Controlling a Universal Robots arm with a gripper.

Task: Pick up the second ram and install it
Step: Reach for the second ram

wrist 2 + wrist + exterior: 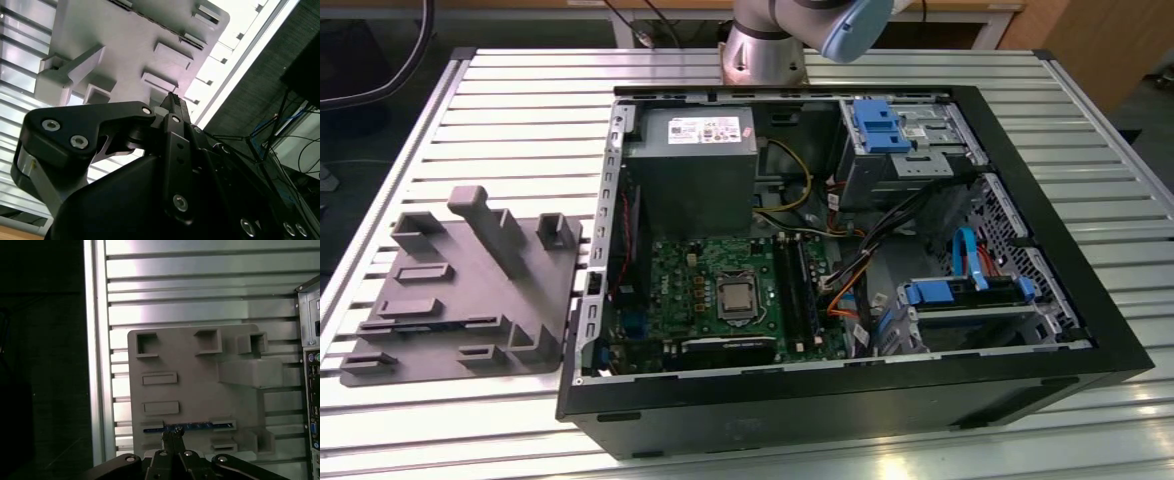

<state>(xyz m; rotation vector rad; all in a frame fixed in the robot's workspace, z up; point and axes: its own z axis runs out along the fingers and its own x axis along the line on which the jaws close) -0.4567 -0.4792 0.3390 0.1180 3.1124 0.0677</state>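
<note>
A ribbed tabletop (520,120) of pale metal slats carries everything, its long grooves catching the light. Directly below the hand (172,434) lies a grey moulded plastic tray (200,390), matte and blocky, with square pockets, shallow rectangular recesses and upright posts. The second ram (197,426) stands on edge in one of the tray's narrow slots. It is a thin dark stick with a bluish sheen along its upper edge, and it lies just past the fingertips in the first wrist view and apart from them.

The hand is black metal with bolted link plates. In both wrist views its two slim fingers (175,107) are drawn together at the tips, with nothing between them.

Off to one side of the hand sits an open black computer case (854,400), a deep box with perforated steel walls. Inside it are a green motherboard (707,270) with a square silver processor socket (736,297), a grey boxy power supply (687,170), blue plastic drive brackets (878,125), and loose orange, yellow and black cables (847,285). Long black sockets (794,290) run across the board beside the processor.
</note>
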